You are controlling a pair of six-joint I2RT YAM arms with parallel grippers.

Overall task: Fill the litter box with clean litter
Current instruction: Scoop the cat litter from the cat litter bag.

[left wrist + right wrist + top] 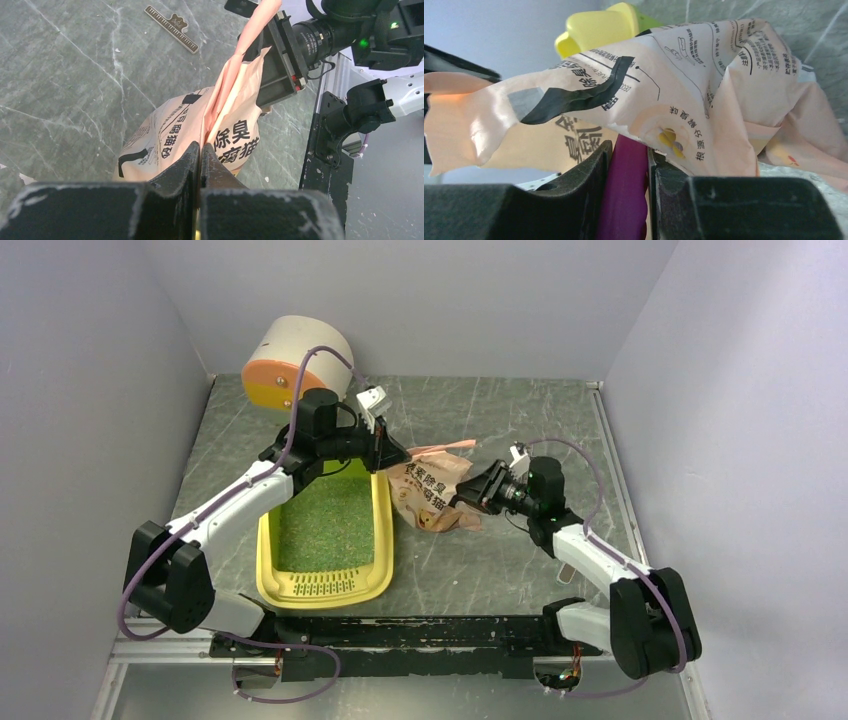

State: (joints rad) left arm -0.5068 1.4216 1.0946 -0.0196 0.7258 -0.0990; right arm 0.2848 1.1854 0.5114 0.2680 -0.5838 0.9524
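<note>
Grey table (500,570) is carrying the litter box (266,555) with clean litter (325,525) inside. The left claw (200,150) is pinching the printed bag (165,135); the right claw (628,156) is gripping a magenta scoop (624,200).

Robotics lab test cell: plain grey walls (90,360) box in a marble-patterned desk (500,410), left arm (230,498) and right arm (592,552) bolted at its near rail (420,628).

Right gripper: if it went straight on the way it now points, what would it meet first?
The pink-beige bag: it hangs crumpled right ahead of the right gripper, whose fingers are shut on a magenta handle. The yellow litter box shows behind the bag; the gap between them is unclear.
</note>
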